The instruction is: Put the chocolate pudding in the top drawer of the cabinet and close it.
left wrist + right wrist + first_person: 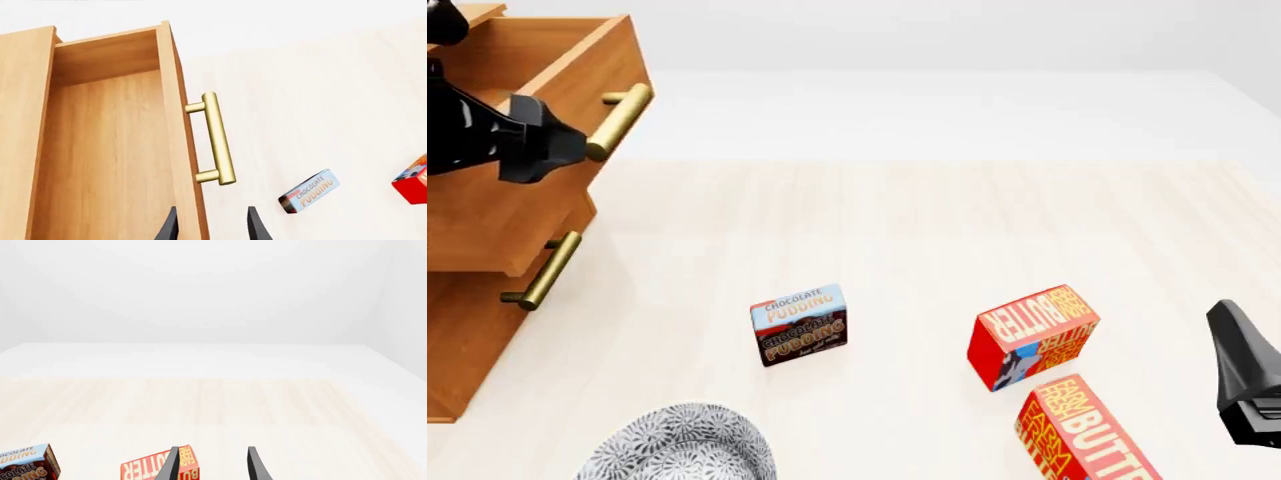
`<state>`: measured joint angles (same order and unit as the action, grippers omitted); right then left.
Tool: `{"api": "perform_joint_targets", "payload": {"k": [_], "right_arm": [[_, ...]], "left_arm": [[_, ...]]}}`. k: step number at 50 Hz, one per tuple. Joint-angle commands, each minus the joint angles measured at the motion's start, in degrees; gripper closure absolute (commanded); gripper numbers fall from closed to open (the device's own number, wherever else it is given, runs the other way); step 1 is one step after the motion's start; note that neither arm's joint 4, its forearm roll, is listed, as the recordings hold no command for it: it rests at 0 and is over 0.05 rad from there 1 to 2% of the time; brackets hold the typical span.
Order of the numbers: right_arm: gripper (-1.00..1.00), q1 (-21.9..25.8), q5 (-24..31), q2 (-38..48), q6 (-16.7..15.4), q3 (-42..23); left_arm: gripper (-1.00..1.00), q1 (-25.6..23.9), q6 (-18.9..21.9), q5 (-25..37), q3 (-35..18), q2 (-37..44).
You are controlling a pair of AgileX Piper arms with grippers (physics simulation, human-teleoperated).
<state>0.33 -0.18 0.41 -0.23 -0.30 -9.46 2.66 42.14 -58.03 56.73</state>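
Note:
The chocolate pudding lies on the table in front of the cabinet, blue top and brown lower half facing up; it also shows as the chocolate pudding and the chocolate pudding. The top drawer is pulled out, its inside bare wood. My left gripper hovers open just short of the drawer's brass handle, its fingers apart and holding nothing. My right gripper is open and holds nothing at the table's right edge, shown as the right gripper.
Two red-orange butter boxes lie right of the pudding, one in front of the right gripper. A patterned grey plate sits at the near edge. The lower drawer's handle juts out below.

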Motion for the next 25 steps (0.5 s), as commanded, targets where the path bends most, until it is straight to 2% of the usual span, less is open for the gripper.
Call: {"api": "perform_joint_targets", "payload": {"k": [1, 16, 25], "right_arm": [[-1.0, 0.0, 0.0, -0.1, 0.0, 0.0], [-1.0, 0.0, 0.0, -0.1, 0.0, 0.0], [-1.0, -0.1, 0.0, -0.1, 0.0, 0.1]], "left_arm": [[-1.0, -1.8, -0.8, -1.0, 4.8, 3.9], [-1.0, -4.1, -1.2, -1.9, 4.5, 5.3], [-1.0, -4.5, -0.1, -2.5, 4.8, 5.9]]}}
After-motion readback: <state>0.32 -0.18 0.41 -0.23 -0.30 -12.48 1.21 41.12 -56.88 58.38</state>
